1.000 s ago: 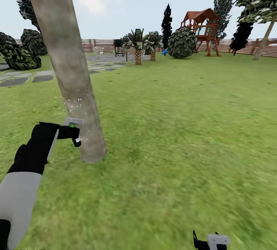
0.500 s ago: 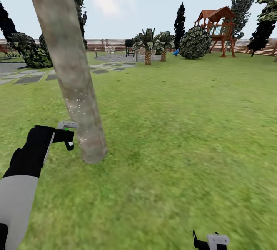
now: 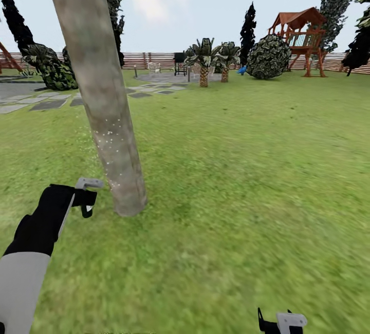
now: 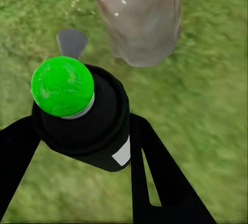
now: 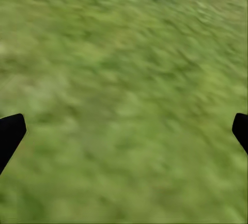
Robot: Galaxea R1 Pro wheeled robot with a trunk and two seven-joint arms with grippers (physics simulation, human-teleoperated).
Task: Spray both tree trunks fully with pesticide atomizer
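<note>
Atomizer [image 4: 85, 113], clamped in my left pincer [image 3: 86, 201], sat just beside the tree trunk [image 3: 105, 118], nozzle aimed at its speckled base; right pincer [image 5: 124, 131] hung open, empty

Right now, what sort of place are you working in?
A back garden, by the look of it: a grass lawn closed off by a brown slatted wooden fence, with a wooden play set and paving stones beyond the thick tree trunk.

You're in a home garden: a grass lawn [image 3: 246, 180], a slatted wooden fence [image 3: 154, 60], stone paving slabs [image 3: 49, 104], a wooden play tower [image 3: 303, 36], palms [image 3: 204, 61] and a thick tree trunk [image 3: 100, 92].
</note>
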